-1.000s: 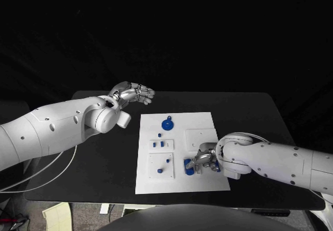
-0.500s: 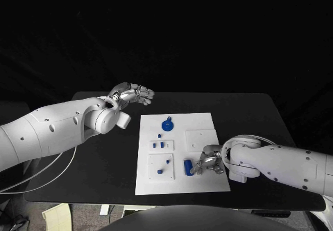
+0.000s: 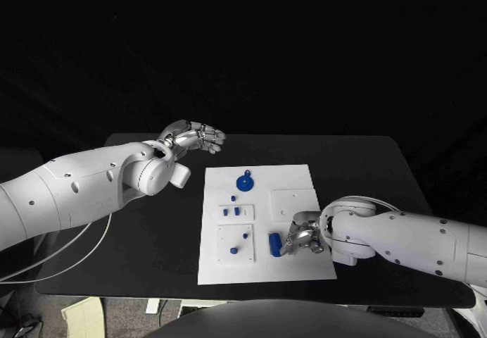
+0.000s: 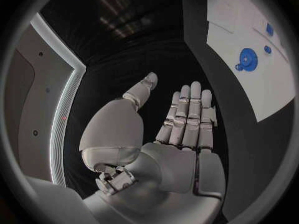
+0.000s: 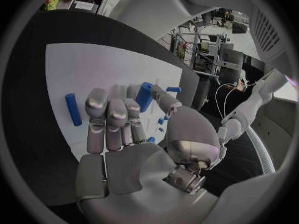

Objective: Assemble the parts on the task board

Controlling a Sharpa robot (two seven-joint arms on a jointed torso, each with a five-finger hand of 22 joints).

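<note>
The right hand has shifted slightly up the task board since a moment ago; it is beside a blue part near the board's lower right corner. The left hand stays raised beyond the board, fingers released, holding nothing.

The right robot hand covers part of the board. A blue part sits behind its fingers; whether they touch it is unclear. The board's small pegs are short and blue.
</note>
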